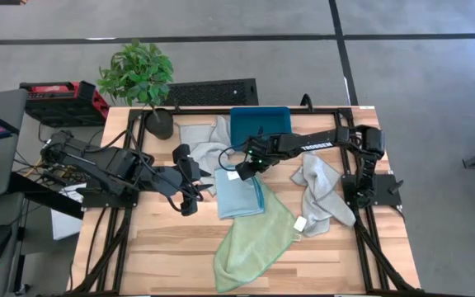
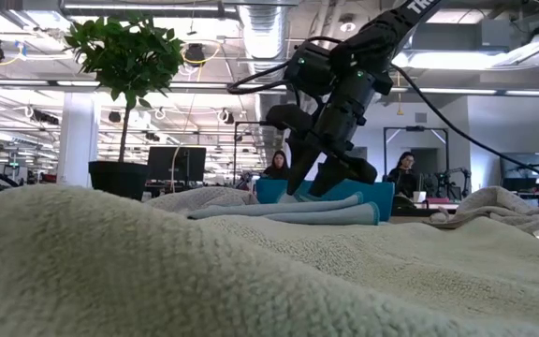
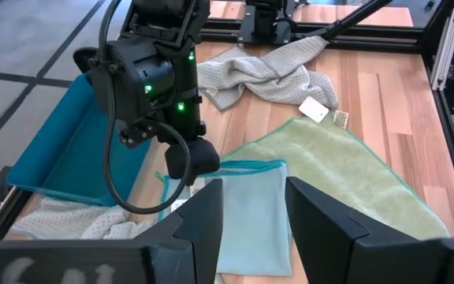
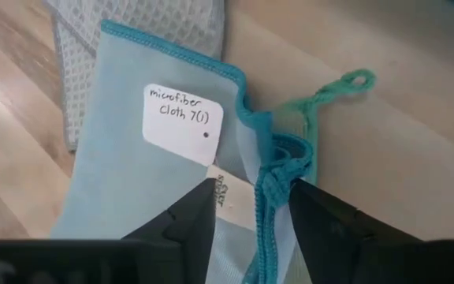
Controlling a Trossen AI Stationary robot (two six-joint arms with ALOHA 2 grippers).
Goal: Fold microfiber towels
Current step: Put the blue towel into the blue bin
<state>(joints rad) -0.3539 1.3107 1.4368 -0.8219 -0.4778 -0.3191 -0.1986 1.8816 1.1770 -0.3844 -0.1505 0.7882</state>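
Observation:
A light blue towel (image 1: 239, 198) lies folded flat at mid-table, overlapping the upper end of a spread light green towel (image 1: 258, 239). One grey towel (image 1: 320, 194) lies crumpled at the right, and another (image 1: 204, 142) lies beside the teal bin (image 1: 260, 124). My right gripper (image 4: 251, 217) is open, slanting down over the blue towel's far corner; its fingers stand on either side of the bunched teal hem (image 4: 273, 185), next to a white tag (image 4: 182, 118). My left gripper (image 3: 254, 189) hovers open above the table, left of the blue towel.
A potted plant (image 1: 143, 82) stands at the far left corner of the table. Black frame rails run along the table's left and right sides. Bare wood shows along the near edge, on both sides of the green towel.

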